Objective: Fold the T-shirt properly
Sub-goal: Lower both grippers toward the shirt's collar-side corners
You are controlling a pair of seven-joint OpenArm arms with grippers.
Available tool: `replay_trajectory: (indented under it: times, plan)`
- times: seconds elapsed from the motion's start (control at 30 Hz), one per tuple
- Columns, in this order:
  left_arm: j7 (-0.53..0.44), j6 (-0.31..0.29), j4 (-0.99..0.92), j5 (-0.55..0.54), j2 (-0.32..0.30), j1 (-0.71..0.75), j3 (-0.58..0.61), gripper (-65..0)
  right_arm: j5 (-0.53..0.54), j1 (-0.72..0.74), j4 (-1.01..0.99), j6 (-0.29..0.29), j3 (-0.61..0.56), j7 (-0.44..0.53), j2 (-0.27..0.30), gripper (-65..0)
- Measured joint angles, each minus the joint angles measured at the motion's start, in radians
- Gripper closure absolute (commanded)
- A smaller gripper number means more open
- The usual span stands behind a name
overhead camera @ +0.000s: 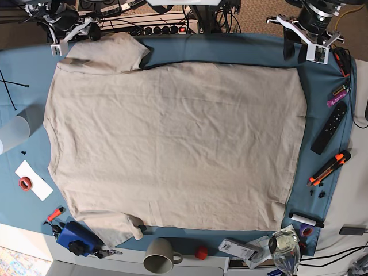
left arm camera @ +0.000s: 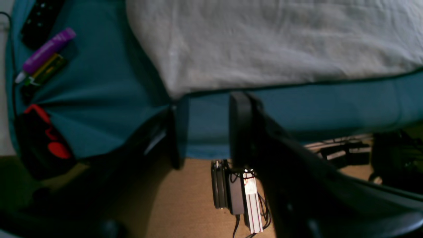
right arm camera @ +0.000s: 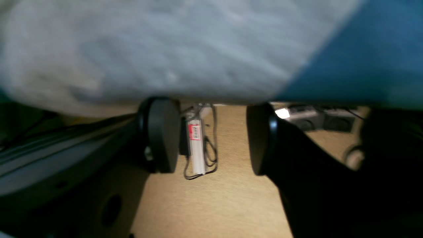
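The beige T-shirt [overhead camera: 172,138] lies spread flat on the blue table cloth [overhead camera: 230,52], with its sleeves toward the left of the base view. My left gripper [overhead camera: 294,50] hovers at the shirt's far right corner. In the left wrist view the left gripper [left arm camera: 208,129] is open and empty, with the T-shirt's corner [left arm camera: 172,89] just beyond one finger. My right gripper [overhead camera: 62,45] is at the far left sleeve. In the right wrist view the right gripper [right arm camera: 211,135] stands part open and empty, just short of the T-shirt's edge [right arm camera: 148,49].
Along the cloth's right side lie a purple marker [overhead camera: 338,96], a black remote [overhead camera: 328,136] and an orange cutter [overhead camera: 329,168]. A mug [overhead camera: 160,256], a blue tool [overhead camera: 77,237] and a glass [overhead camera: 286,247] sit along the near edge. A plastic cup [overhead camera: 14,133] and a tape roll [overhead camera: 25,183] are at the left.
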Motion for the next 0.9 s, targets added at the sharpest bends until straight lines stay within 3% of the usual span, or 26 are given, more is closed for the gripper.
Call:
replay_trajectory:
  times: [0.23,0.4,0.53,0.7,0.73,0.9]
  plan:
    - [0.000,-0.001,0.000,-0.001,0.001,0.000,0.000,-21.1,0.044,0.000,0.000,0.013,0.000,-0.050,-0.044,-31.7]
    - [0.000,-0.001,0.000,-0.001,0.001,0.000,0.000,-21.1,0.086,-0.001,0.000,0.065,0.000,-0.092,-0.063,-10.2]
    - [0.000,0.000,0.000,0.000,0.000,0.000,0.000,-21.1,0.099,0.000,0.000,0.065,0.000,-0.088,-0.064,-1.1]
    - [0.000,0.000,0.000,0.000,0.000,0.000,0.000,-21.1,0.100,0.000,0.000,0.066,0.000,-0.089,-0.064,0.0]
    - [0.000,0.000,0.000,0.000,0.000,0.000,0.000,-21.1,0.100,0.000,0.000,0.093,0.000,-0.092,-0.063,0.0]
    - [0.000,0.000,0.000,0.000,0.000,0.000,0.000,-21.1,0.236,-0.008,0.001,0.095,0.000,-0.135,-0.064,0.0]
